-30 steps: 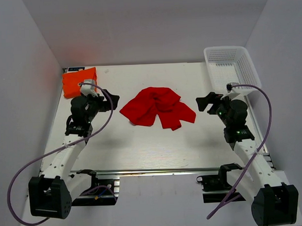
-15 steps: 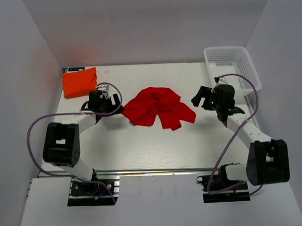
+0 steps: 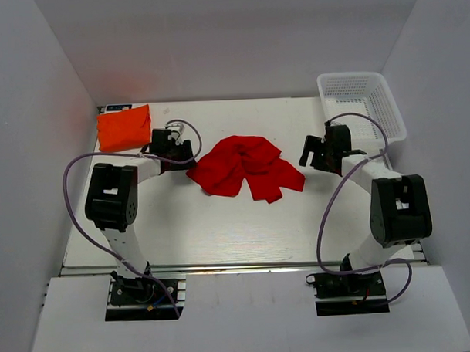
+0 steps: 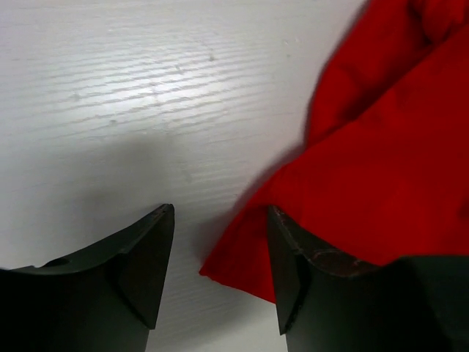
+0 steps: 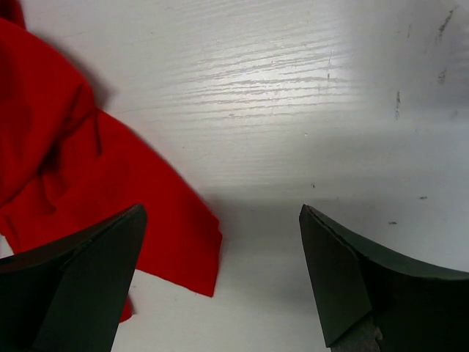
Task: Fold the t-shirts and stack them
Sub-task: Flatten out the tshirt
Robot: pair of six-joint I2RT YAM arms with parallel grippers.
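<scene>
The red t-shirt (image 3: 246, 167) lies crumpled in the middle of the table. The orange t-shirt (image 3: 124, 127) lies folded at the far left corner. My left gripper (image 3: 182, 160) is open and low at the red shirt's left edge; in the left wrist view (image 4: 220, 275) a corner of the red shirt (image 4: 366, 169) lies between its fingers. My right gripper (image 3: 310, 155) is open and low just right of the red shirt; in the right wrist view (image 5: 220, 282) a red corner (image 5: 146, 220) lies between its fingers, nearer the left one.
A white mesh basket (image 3: 361, 102) stands at the far right corner. White walls close in the table on the left, back and right. Cables loop over both arms.
Both arms have stretched forward and down. The left gripper has come to the red shirt's left edge, the right gripper to its right edge. The shirts have not moved.
</scene>
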